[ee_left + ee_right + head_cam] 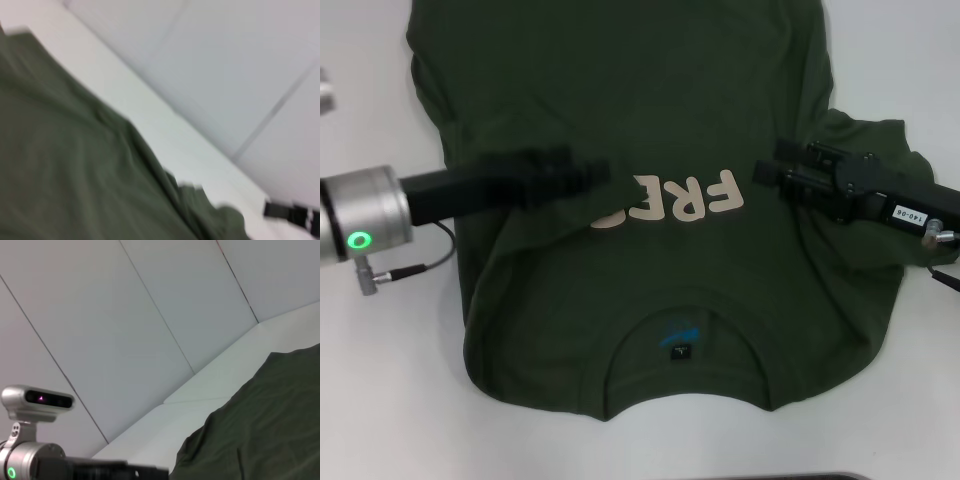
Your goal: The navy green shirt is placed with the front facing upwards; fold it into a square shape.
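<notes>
The head view shows the whole scene. The navy green shirt (650,260) lies spread on a plain white desk (380,400), chest up, with its round collar toward the desk's near edge and its hem running off the far side. The cloth is dull, soft cotton with shallow wrinkles. Pale block letters (685,200) cross the chest, partly covered by a flap of cloth folded in from the left. A small dark tag (680,350) sits inside the collar. The left gripper (595,175) reaches in from the desk's left edge on a silver wrist with a green ring light (360,240). Its black tip meets the folded flap, and though it is smeared by motion, the fingers are wide open and not holding cloth. The right gripper (765,172) comes in from the right edge above the shirt's bunched right sleeve, its black tip just beside the letters. Its fingers are spread open too.

The left wrist view shows only a slope of olive cloth (75,175), the white desk beyond it, a pale panelled wall (225,60), and a black gripper part (295,212) far off.

The right wrist view shows wrinkled cloth (265,425), the desk's far corner (200,405), the seamed grey wall, and the left arm's silver wrist carrying a small camera (37,405).
</notes>
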